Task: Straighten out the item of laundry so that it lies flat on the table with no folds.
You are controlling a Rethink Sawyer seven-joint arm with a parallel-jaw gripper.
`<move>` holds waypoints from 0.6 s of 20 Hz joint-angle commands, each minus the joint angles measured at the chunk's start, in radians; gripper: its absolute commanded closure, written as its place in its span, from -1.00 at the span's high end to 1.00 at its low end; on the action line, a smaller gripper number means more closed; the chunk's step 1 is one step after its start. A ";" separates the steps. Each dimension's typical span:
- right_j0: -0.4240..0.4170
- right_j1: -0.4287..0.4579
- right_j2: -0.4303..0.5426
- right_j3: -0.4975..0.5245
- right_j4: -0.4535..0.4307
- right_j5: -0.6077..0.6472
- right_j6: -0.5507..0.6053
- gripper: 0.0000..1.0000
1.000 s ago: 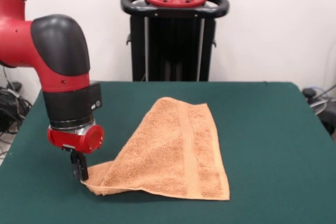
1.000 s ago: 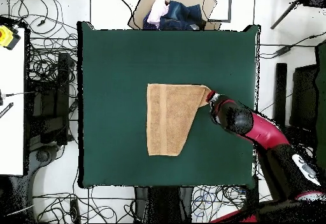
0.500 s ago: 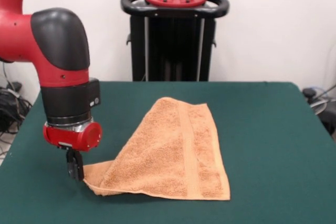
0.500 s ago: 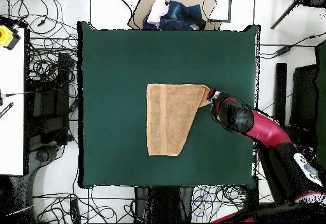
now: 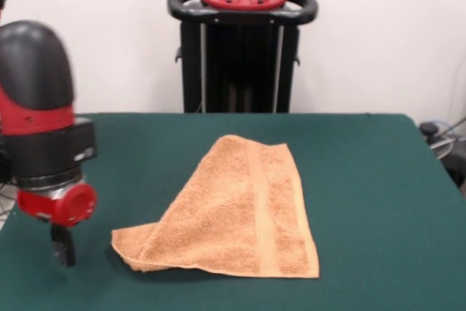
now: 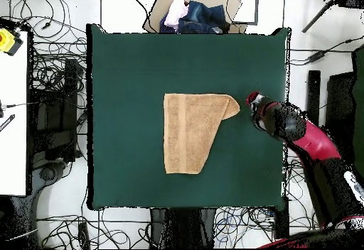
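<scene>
Towel (image 5: 233, 213) is folded into a rough four-sided shape, not yet flat on the surface (image 5: 378, 180). Tool (image 5: 62, 247) is beside its corner, empty; can't tell its spread. You'll need to regrasp the folded-under corner.

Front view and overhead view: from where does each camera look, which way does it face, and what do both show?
Front view: sits across the table, facing the robot's pedestal; shows the folded towel, and the arm with its end effector beside the towel's corner, apart from it.
Overhead view: sits above, looking straight down; shows the whole table, the towel, the arm and its end effector.
Shared: table, towel, arm, end effector.
</scene>
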State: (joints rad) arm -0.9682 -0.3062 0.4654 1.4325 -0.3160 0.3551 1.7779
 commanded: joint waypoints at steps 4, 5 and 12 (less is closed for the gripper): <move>-0.052 0.176 0.176 -0.264 -0.058 0.271 -0.389 -1.00; -0.056 0.161 0.170 -0.233 -0.067 0.246 -0.368 -1.00; -0.020 0.057 0.107 -0.116 -0.118 0.049 -0.210 1.00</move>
State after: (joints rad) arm -1.0205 -0.2292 0.5623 1.2886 -0.3273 0.5474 1.6131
